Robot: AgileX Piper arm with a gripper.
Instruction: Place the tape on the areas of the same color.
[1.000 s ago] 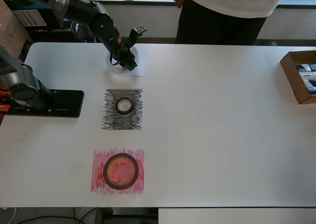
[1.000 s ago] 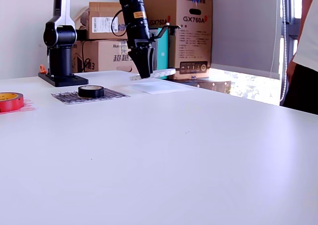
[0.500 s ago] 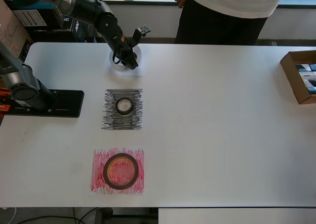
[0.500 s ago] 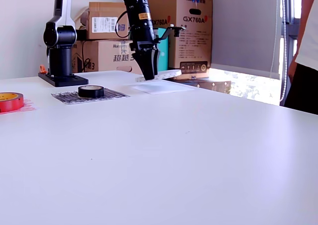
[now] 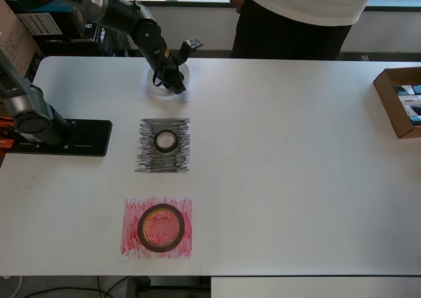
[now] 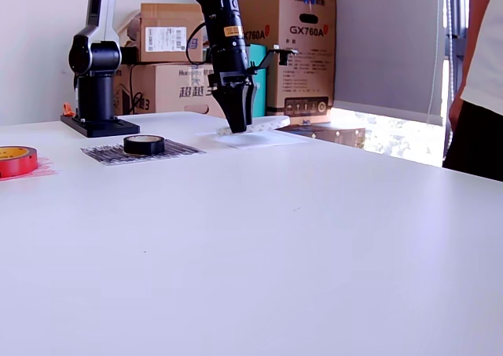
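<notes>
My gripper [image 5: 175, 82] [image 6: 238, 123] is shut on the rim of the white tape roll [image 5: 160, 85] [image 6: 262, 123]. The roll hangs tilted, low over the white paper area [image 5: 185, 97] [image 6: 255, 140] at the table's far side; whether it touches the paper I cannot tell. On the black scribbled area [image 5: 145, 154] [image 6: 111, 153] lies the small black tape [image 5: 166, 140] [image 6: 145, 144]. The dark-red tape [image 5: 160, 227] [image 6: 16, 160] rests on the red scribbled area [image 5: 131, 240] [image 6: 39, 170].
The arm's black base [image 5: 79, 137] [image 6: 99, 125] stands at the overhead view's left. An open cardboard box [image 5: 400, 102] sits at the right table edge. A person [image 5: 306, 15] stands behind the far edge. Stacked cartons [image 6: 291, 49] fill the background.
The gripper has carried the white roll lower toward the white paper and slightly toward the exterior view's right. The black and red rolls have not moved.
</notes>
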